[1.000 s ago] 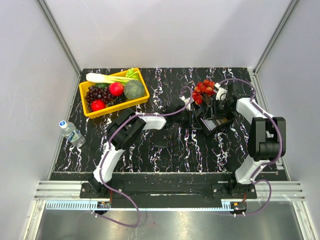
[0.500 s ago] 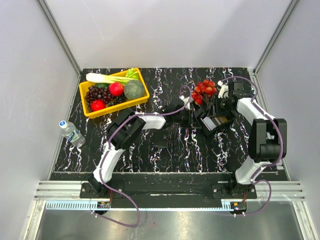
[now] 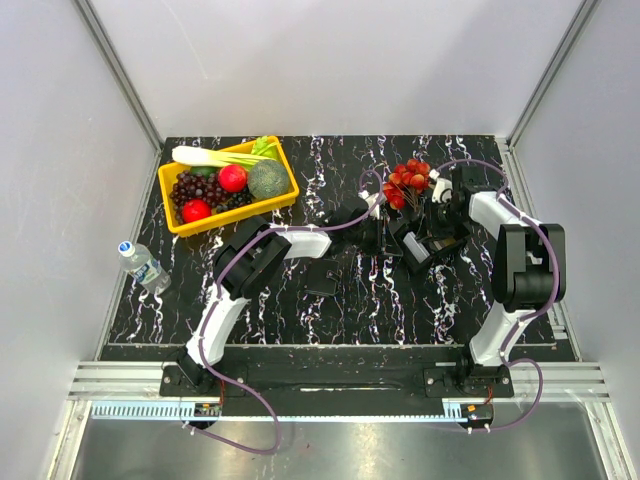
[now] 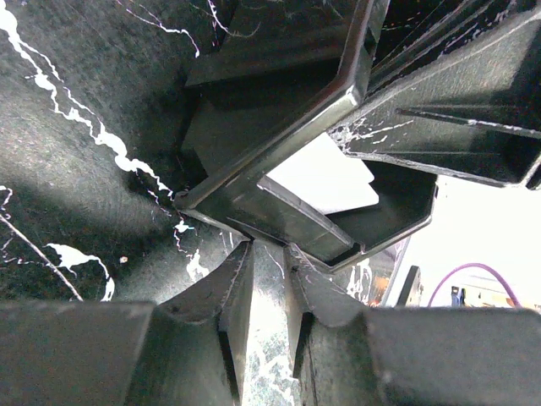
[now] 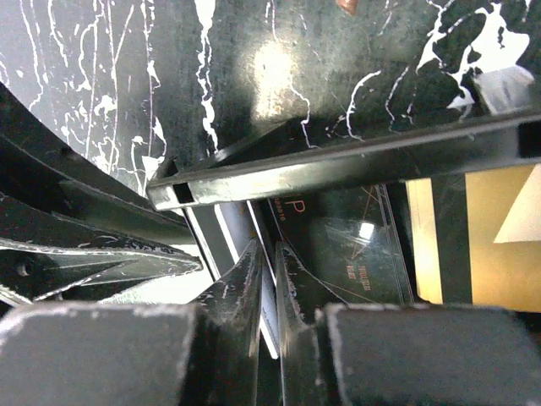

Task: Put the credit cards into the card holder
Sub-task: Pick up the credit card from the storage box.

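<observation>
Working at the black tray [image 3: 432, 247], in the far right part of the counter [image 3: 300, 320], just beside a bunch of red fruit [image 3: 410, 178]. Inside the tray, cards [image 5: 482, 245]: one gold, one dark with print, one pale, overlapping and partly hidden under the rim. Seems to be the step of lifting one card out. Holder [image 3: 320, 281] probably the small black square near the middle of the counter, well apart from the tray, touched by no arm.

Right end effector [image 5: 266, 254] narrow, almost closed, at the edge of the dark card, with a pale card edge close to the fingers; really pinched or not, cannot tell. Left end effector [image 4: 266, 254] also narrow, at the corner of the tray, maybe to steady it; grip or only touch, cannot tell.

To be expected from such cards: very light, thin, stiff but a little springy, smooth and slippery on both faces, not fragile. No way to pinch one lying flat on the tray floor; better to take it by an edge that stands up or sticks out, fingers on the two faces, deep enough against twisting. Press gently, never hard: risk of bending or of shooting the card away. Watch also for two cards coming up together.
</observation>
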You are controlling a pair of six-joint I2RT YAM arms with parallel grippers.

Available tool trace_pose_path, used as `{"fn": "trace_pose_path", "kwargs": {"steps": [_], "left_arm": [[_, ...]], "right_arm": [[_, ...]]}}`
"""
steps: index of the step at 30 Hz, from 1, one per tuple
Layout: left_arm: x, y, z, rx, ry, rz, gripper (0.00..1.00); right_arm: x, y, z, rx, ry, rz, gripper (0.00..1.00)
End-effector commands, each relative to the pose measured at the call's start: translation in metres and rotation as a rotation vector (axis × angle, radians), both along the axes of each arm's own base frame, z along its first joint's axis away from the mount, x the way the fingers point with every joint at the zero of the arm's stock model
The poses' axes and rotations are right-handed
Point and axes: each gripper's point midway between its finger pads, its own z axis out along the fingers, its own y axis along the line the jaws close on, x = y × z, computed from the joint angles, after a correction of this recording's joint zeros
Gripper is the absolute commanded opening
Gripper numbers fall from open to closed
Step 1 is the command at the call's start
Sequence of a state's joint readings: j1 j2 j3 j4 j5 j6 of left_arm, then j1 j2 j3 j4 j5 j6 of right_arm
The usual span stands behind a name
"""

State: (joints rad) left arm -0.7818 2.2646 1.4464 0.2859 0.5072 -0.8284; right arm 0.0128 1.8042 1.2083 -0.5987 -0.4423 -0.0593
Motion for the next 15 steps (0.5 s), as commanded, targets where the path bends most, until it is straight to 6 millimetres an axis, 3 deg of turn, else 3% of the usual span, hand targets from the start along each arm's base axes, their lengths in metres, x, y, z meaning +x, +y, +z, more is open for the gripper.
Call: {"fn": "trace_pose_path", "kwargs": {"steps": [1,7,11,15], "left_arm": [[0.004,-0.004,0.017,-0.059,-0.028,-0.016,0.24],[0.004,-0.005,0.019,-0.062,-0.03,-0.016,0.24],[0.004,-0.004,0.017,-0.063,-0.025,-0.017,0.24],[0.003,-0.006,0.018,-0.069,-0.023,-0.021,0.24]], "right_arm": [[0.004,0.01,0.008,0.052,-0.003,0.05,0.11],[0.003,0.013,0.016,0.066,-0.025,0.064,0.0],[-0.001,0.021,0.025,0.107,-0.04,0.1,0.0],[-0.003,0.022,0.016,0.096,-0.012,0.102,0.07]]}}
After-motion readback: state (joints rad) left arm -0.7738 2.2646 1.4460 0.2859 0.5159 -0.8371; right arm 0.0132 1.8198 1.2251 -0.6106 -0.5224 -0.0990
